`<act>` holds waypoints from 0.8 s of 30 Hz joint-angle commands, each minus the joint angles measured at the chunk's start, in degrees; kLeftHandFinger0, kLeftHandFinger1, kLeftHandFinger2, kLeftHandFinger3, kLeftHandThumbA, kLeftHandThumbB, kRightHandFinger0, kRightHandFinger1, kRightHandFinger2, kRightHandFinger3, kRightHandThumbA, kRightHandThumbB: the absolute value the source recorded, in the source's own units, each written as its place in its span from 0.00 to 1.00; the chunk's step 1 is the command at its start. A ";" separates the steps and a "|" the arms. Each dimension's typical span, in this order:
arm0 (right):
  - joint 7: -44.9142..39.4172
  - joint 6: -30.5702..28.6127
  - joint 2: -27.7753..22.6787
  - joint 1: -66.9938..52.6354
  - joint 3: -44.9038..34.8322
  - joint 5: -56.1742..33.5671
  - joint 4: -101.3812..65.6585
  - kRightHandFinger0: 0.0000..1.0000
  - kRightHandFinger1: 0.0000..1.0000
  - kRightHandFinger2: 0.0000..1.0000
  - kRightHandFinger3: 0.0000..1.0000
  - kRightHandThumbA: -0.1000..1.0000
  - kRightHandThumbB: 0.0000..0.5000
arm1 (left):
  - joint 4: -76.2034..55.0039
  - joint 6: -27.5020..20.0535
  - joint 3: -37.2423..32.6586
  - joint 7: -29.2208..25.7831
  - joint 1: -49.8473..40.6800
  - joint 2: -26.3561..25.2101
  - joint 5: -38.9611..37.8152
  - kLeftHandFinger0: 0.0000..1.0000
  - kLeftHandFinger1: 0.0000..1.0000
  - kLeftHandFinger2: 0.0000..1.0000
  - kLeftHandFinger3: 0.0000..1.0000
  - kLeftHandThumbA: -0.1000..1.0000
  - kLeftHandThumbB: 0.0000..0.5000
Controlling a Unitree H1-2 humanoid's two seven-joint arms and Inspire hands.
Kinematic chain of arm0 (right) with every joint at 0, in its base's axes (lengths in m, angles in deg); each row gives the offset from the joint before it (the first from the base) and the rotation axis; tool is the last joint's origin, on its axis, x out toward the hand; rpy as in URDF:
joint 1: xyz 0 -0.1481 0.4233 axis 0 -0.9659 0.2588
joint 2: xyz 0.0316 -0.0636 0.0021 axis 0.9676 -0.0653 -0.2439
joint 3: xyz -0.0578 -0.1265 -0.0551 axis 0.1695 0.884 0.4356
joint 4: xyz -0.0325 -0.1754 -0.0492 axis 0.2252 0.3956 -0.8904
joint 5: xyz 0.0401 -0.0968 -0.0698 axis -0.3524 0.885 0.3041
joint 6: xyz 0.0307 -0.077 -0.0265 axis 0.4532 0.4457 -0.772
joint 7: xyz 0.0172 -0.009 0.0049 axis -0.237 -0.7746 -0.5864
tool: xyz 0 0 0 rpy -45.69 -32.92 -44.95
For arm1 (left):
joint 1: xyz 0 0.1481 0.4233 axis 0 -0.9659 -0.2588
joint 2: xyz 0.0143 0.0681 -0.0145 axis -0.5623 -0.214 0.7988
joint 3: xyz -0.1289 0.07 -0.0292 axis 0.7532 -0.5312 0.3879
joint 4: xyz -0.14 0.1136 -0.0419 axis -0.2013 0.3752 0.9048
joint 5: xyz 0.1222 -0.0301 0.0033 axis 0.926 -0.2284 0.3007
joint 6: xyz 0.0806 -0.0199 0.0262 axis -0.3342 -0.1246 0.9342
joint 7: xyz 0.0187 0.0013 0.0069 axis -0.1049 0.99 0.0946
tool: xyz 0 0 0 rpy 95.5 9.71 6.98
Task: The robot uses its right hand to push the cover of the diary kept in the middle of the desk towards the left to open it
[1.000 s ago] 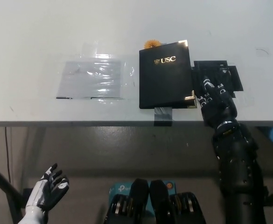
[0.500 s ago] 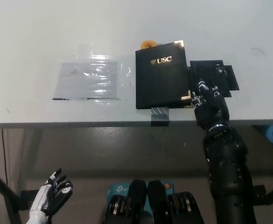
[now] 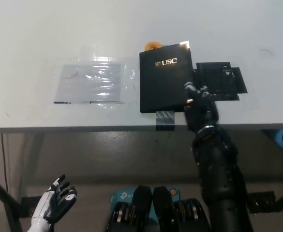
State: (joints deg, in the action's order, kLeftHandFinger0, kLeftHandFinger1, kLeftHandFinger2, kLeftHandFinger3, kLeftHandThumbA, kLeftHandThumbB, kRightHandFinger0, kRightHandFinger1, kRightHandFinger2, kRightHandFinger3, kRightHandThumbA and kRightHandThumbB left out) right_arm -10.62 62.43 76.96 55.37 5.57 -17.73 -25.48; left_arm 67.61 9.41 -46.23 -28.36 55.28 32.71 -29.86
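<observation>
Diary (image 3: 165,84) lies closed near the middle of the worktop (image 3: 30,34), black cover up with gold "USC" lettering, its near edge close to the worktop's front edge and a grey strip of tape (image 3: 165,117) at that edge. From the head view, the black right hand (image 3: 199,108) sits at the diary's lower right corner, fingers apart and holding nothing, fingertips at the cover's right edge. To open it well, I judge the fingertips should catch under the cover's free right edge and sweep left — pressing on top would likely just slide the whole book. Just right of the diary lies a flat black patch (image 3: 218,79); a small orange object (image 3: 152,46) peeks from behind the top edge. A clear plastic sheet (image 3: 93,82) lies left, where the cover would land. The white left hand (image 3: 54,205) rests low at lower left, fingers spread, empty.
</observation>
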 commanded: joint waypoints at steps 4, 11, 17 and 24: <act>0.85 3.98 2.81 1.98 3.51 2.79 0.09 1.00 1.00 1.00 1.00 0.61 0.30 | -1.59 0.37 -0.61 0.58 -0.13 -1.07 0.80 1.00 1.00 1.00 1.00 0.43 0.71; -0.33 3.33 4.84 0.81 4.55 2.99 0.36 1.00 1.00 1.00 1.00 0.64 0.30 | -1.14 0.37 -1.10 0.69 0.74 -1.11 0.93 1.00 1.00 1.00 1.00 0.43 0.70; -0.90 2.35 5.92 0.66 4.89 3.41 1.29 1.00 1.00 1.00 1.00 0.62 0.33 | -1.68 0.37 -1.50 0.96 0.48 -1.29 1.18 1.00 1.00 1.00 1.00 0.42 0.65; -2.64 3.49 5.03 2.85 10.78 8.58 -0.45 1.00 1.00 1.00 1.00 0.69 0.29 | -1.35 0.37 -1.88 1.54 0.68 -1.53 0.81 1.00 1.00 1.00 1.00 0.41 0.68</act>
State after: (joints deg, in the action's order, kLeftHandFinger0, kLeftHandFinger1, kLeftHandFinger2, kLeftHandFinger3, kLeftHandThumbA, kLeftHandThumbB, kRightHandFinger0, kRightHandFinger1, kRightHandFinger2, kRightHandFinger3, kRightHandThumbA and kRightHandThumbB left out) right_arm -9.68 62.73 77.93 55.22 10.62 -12.57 -26.10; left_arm 67.61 9.41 -47.65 -27.93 55.23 32.10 -29.32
